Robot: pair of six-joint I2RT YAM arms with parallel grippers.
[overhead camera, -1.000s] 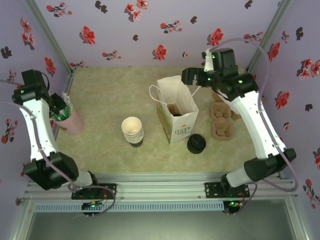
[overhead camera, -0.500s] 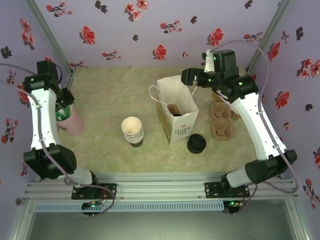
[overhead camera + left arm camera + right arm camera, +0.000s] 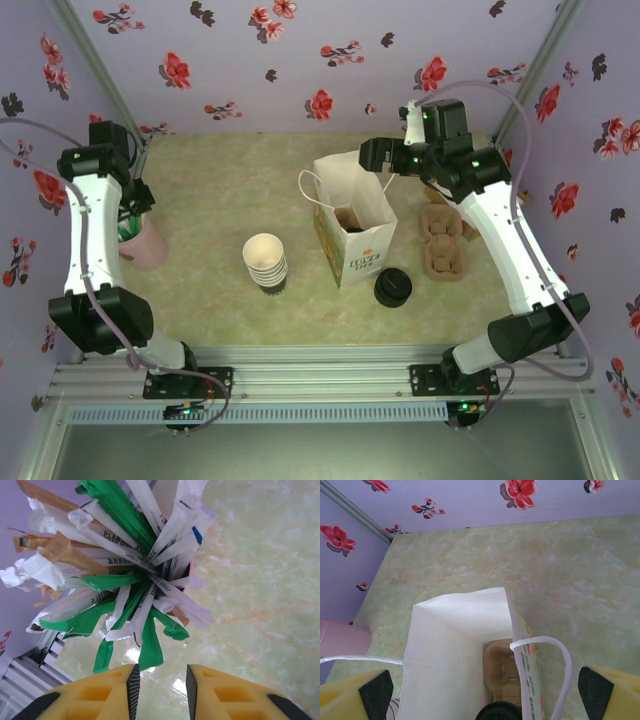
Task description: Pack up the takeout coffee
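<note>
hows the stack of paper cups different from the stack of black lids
The stack of paper cups is cream; the stack of black lids is black. In the top view the cups stand left of the white paper bag, the lids by its right near corner. The cups end in an open mouth; the lids end in a closed top. Both are round stacks on the table.

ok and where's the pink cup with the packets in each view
Top external: pink cup at the left, by the wall.
Left wrist: its packets fan out upper centre, above the left gripper.
Right wrist: pink side at the left edge.
Shared landmark: green marbled tabletop.
</note>
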